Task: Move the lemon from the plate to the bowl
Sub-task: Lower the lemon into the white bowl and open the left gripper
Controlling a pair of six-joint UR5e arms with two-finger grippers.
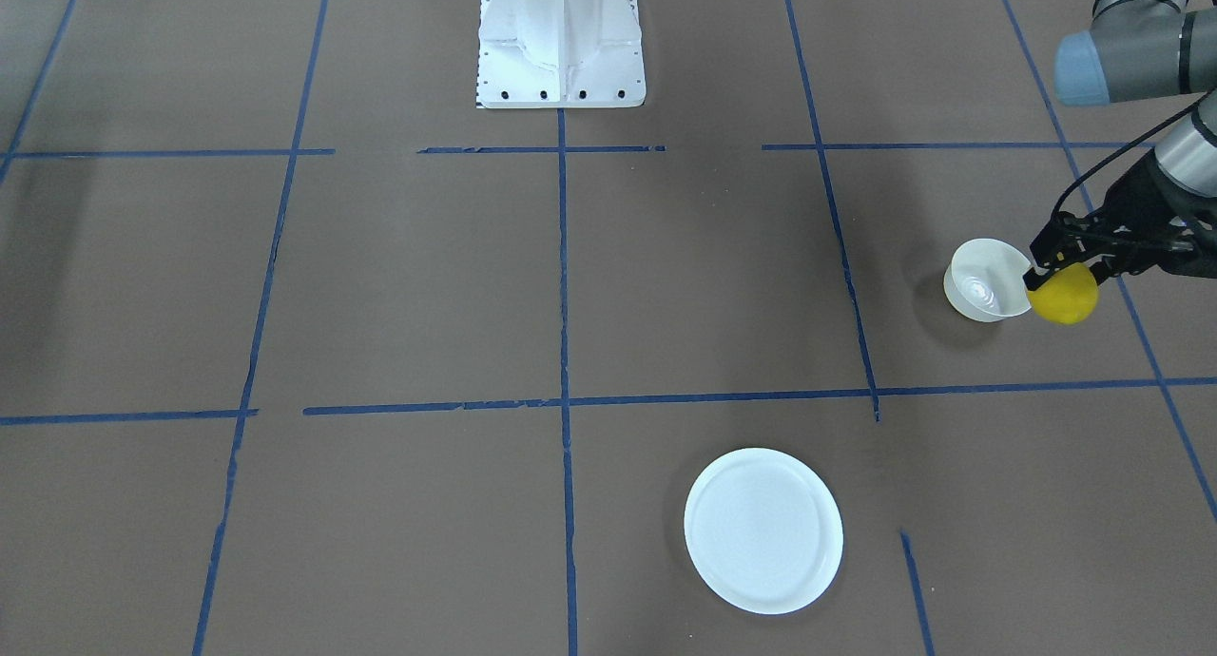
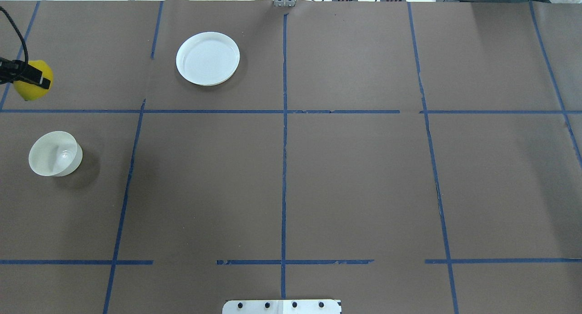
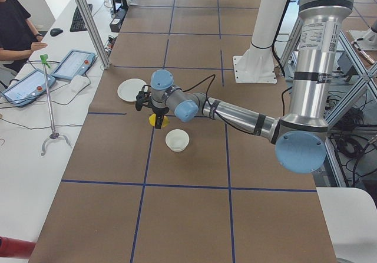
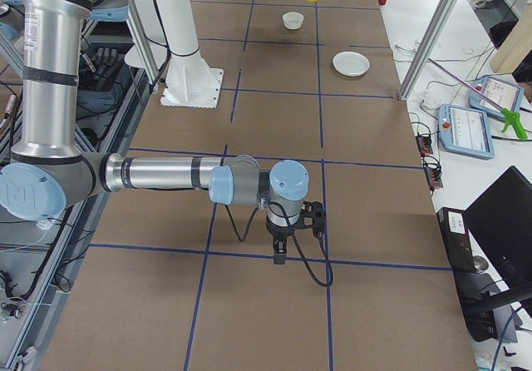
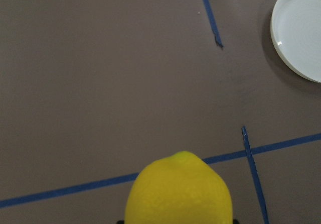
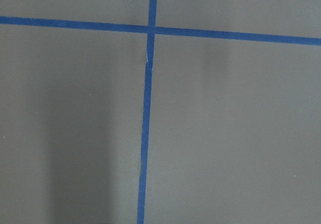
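Note:
My left gripper [image 1: 1063, 278] is shut on the yellow lemon [image 1: 1065, 297] and holds it in the air, off the table. The lemon also shows in the overhead view [image 2: 32, 84] and fills the lower edge of the left wrist view [image 5: 179, 191]. The small deep white bowl [image 1: 984, 280] stands empty on the table close beside the lemon; in the overhead view the bowl [image 2: 53, 154] lies nearer the robot than the lemon. The flat white plate [image 1: 763, 530] is empty, further along the table. My right gripper [image 4: 280, 250] shows only in the exterior right view, far from these things; it is open and empty.
The white robot base [image 1: 559, 38] stands at the table's middle edge. Blue tape lines [image 2: 284, 123] mark a grid on the brown table cover. A side bench with tablets [image 3: 73, 64] and a seated person [image 3: 12, 21] lies beyond the plate's side.

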